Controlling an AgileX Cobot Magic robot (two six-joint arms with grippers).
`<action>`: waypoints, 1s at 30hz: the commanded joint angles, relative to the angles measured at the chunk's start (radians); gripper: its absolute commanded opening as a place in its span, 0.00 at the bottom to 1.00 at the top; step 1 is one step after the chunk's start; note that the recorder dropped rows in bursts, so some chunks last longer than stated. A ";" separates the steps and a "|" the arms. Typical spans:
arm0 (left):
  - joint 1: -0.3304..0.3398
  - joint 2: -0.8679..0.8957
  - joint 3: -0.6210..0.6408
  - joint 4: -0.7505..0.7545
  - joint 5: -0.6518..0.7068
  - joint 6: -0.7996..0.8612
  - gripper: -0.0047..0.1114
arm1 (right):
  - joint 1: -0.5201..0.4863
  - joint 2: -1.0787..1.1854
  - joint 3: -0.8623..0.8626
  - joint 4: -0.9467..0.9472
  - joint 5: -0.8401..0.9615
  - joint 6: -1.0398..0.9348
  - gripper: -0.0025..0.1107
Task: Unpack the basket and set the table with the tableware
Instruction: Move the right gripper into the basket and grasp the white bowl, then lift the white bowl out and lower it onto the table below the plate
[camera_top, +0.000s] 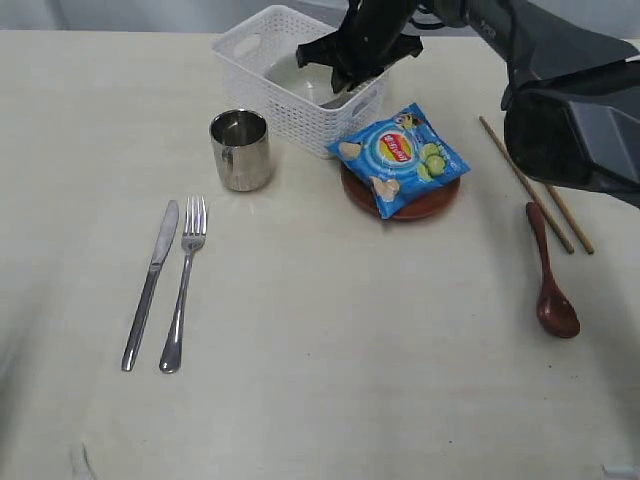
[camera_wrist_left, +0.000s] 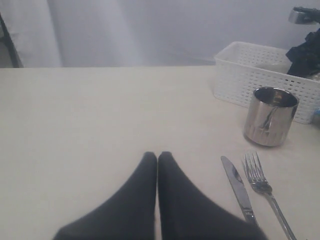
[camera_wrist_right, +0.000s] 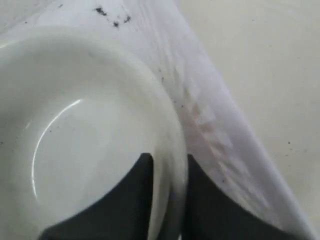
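Rim grab: the right end effector (camera_wrist_right: 167, 160) is down in the basket (camera_top: 300, 115), pinching the bowl (camera_wrist_right: 90, 140).
Across the pale tabletop (camera_top: 320, 380), the white basket sits at the far side with the cream bowl inside, close against one wall. The right arm reaches over from above, wrist tipped down, one finger inside the rim, one outside, closed on it. That bowl looks stiff, glossy, probably slippery and chippable; the rim is the hold on offer, so lift level, clear of the wall. The left end effector (camera_wrist_left: 157, 155) hangs well above the tabletop, shut tight on nothing, near the knife (camera_wrist_left: 239, 187) and fork (camera_wrist_left: 260, 182).
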 joint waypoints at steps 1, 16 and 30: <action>0.002 -0.003 0.004 0.000 -0.003 0.000 0.04 | 0.000 -0.003 -0.035 0.009 -0.012 0.000 0.02; 0.002 -0.003 0.004 0.000 -0.003 0.000 0.04 | -0.027 -0.044 -0.358 -0.017 0.170 0.026 0.02; 0.002 -0.003 0.004 0.000 -0.003 0.000 0.04 | -0.052 -0.289 0.025 0.084 0.170 -0.016 0.02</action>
